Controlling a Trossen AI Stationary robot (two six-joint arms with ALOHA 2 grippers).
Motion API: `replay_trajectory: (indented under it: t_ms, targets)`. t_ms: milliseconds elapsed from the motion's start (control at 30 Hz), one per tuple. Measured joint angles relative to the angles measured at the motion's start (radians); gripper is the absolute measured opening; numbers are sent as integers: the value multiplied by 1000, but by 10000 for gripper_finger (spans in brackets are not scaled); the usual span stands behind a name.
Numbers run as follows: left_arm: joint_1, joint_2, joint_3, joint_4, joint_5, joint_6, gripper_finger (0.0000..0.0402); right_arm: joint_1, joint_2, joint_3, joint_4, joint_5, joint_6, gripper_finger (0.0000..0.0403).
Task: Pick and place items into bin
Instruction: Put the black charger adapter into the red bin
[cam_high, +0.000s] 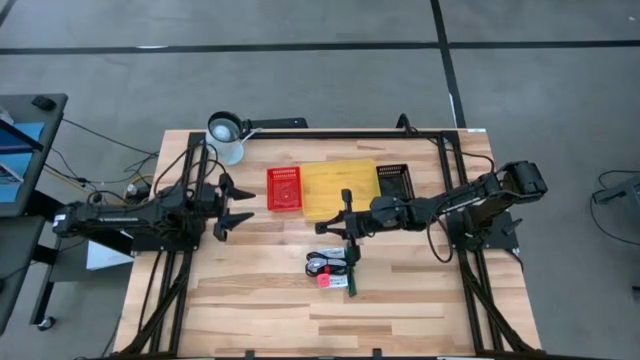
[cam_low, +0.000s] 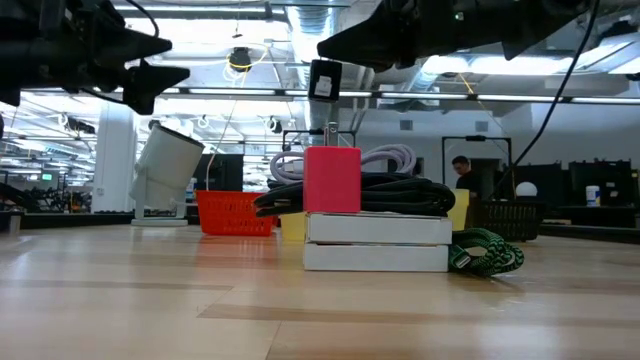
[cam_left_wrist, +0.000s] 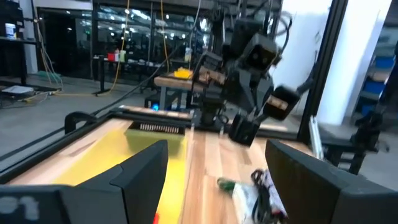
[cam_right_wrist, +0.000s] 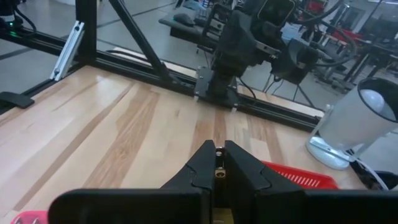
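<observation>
Jaws of the right gripper (cam_right_wrist: 217, 163) pinch shut, seemingly empty; left gripper (cam_high: 238, 207) gapes wide.

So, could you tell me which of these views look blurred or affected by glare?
Low view: ceiling lights glare behind the item pile, arms in silhouette. Left wrist view: soft throughout, the right arm smeared. Right wrist view: own fingers blurred, white lamp soft. High view: evenly lit, no glare.

Three bins sit in a row: one red basket (cam_high: 283, 189), one yellow tray (cam_high: 339, 188), one black basket (cam_high: 394, 181). One white lamp (cam_high: 226, 137) stands at ten o'clock. At six o'clock lies one pile: one coiled black cable (cam_low: 385, 191), one pink block (cam_low: 332, 181), two white packets (cam_low: 378, 243), one green cord bundle. Two arms.
</observation>
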Motion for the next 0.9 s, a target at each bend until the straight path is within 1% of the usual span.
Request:
replay_trajectory:
  t_ms: [133, 267, 433, 533, 733, 900]
  targets:
    - [0, 74, 0, 59, 4, -12, 261, 0, 0, 0, 1, 0, -6, 15]
    - [0, 181, 0, 108, -12, -12, 261, 0, 0, 0, 1, 0, -6, 17]
    - [-3, 339, 0, 263, -13, -12, 261, -7, 0, 0, 2, 0, -6, 15]
    - [-25, 444, 4, 357, -15, 7, 261, -15, 0, 0, 2, -18, -6, 15]
    - [-91, 652, 70, 465, -15, 59, 261, -21, 0, 0, 5, -24, -6, 16]
    - [-129, 830, 130, 596, -13, 102, 261, -21, 0, 0, 10, -28, -6, 15]
